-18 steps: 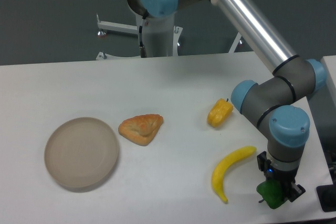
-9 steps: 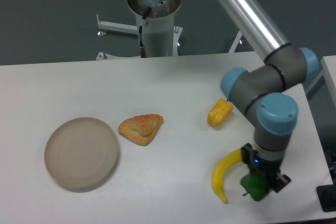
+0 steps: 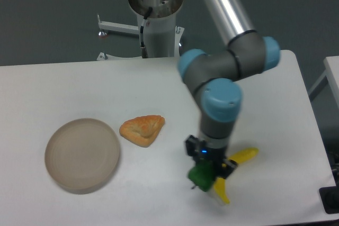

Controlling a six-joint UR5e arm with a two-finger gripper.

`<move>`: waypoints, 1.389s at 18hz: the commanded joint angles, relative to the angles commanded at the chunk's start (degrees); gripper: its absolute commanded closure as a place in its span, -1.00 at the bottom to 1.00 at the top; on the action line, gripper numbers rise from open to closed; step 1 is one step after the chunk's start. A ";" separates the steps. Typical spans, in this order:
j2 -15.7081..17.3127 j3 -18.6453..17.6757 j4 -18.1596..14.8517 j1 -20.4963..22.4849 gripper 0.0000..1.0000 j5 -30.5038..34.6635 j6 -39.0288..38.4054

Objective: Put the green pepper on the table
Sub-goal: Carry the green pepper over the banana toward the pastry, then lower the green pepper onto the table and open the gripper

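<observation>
Half done approx: end effector [image 3: 204,172] is gripping the green pepper [image 3: 200,175] at lower centre-right of frame, hanging well above the tabletop [image 3: 159,194] w/ the banana [image 3: 233,170] partly behind, so lowering & release are remaining.

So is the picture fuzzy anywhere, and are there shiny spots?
In the camera view, the plate and pastry look sharp; the tool holding the green pepper is a bit smeared; a bright glare streak runs along the silver arm tube; soft shadows lie on the table.
</observation>
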 joint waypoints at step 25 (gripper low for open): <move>-6.15 -3.52 12.22 -1.06 0.27 -5.10 -5.39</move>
